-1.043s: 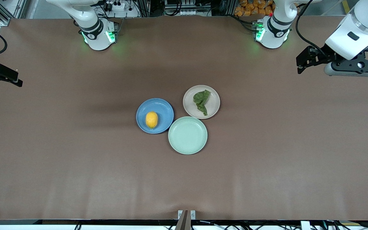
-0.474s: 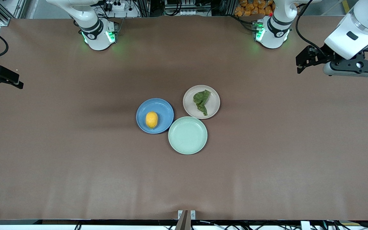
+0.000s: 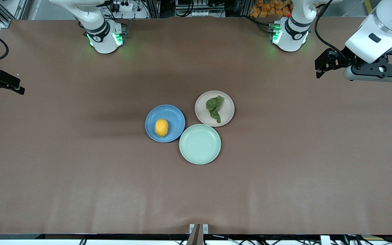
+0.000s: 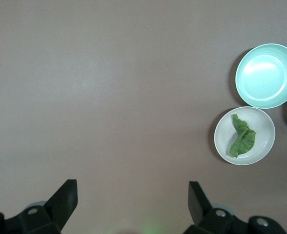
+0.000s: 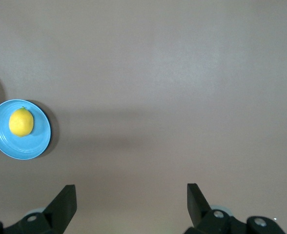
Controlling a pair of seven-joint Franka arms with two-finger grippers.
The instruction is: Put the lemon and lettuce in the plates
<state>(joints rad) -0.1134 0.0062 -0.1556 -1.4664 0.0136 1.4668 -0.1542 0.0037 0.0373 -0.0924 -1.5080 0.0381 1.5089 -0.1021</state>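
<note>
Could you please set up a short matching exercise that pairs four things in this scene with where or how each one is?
Things:
1. lemon
2. lettuce
3. mint-green plate
4. left gripper

States:
A. holds nothing, nearest the front camera
B. on the beige plate
C. open, over bare table
D. on the blue plate

Pairs: 1-D, 2-B, 3-A, 4-C

The front view looks down from high across the worktop [image 3: 80, 177], facing both bases and taking in all three plates. Each wrist view looks straight down from well above, its own tool's fingers at the frame edge. The left shares the beige plate [image 4: 244, 136] with the front view; the right shares the blue plate [image 5: 20, 129].
</note>
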